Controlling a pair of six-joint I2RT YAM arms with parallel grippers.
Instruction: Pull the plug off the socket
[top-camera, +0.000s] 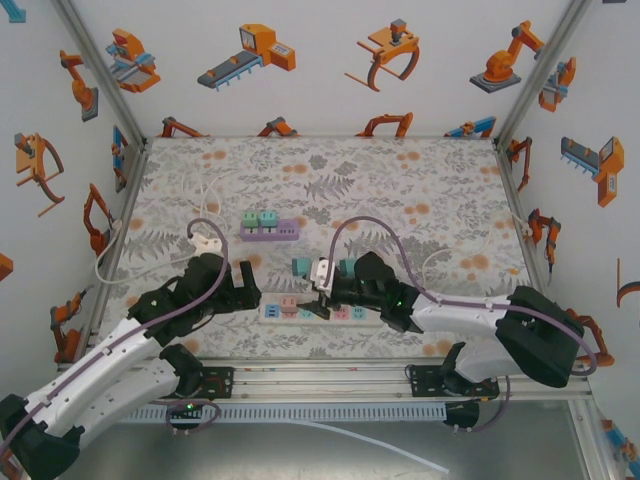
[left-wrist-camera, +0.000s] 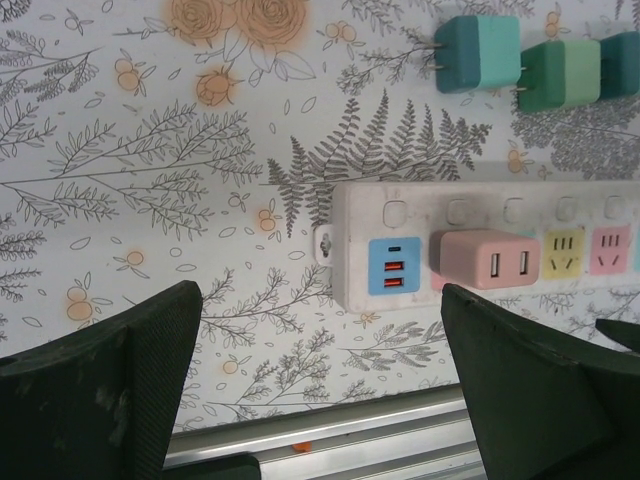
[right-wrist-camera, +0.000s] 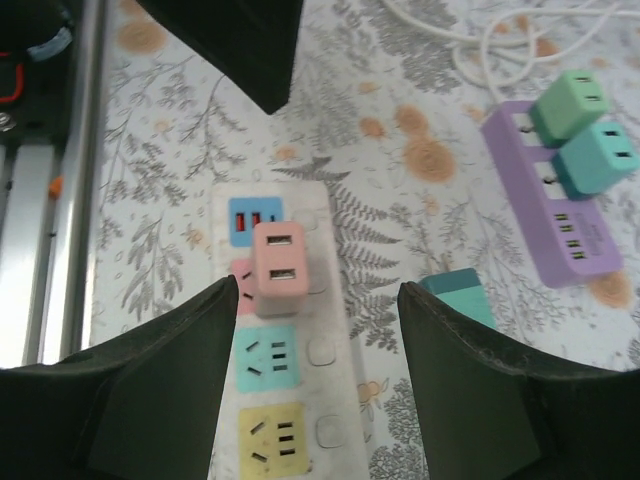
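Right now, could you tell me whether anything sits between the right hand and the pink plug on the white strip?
Nothing visible does. The right hand is open, its fingers still short of the pink plug, still seated in the white power strip.

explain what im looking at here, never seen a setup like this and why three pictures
Two robot arms are bolted to the near edge of a flower-patterned table. One picture comes from above; the others come from cameras on each wrist, so the dark shapes are fingers. A white power strip has a pink plug in it, which is to be pulled out. The left gripper and right gripper are both open and hold nothing. Farther back lies a purple strip with two green plugs.
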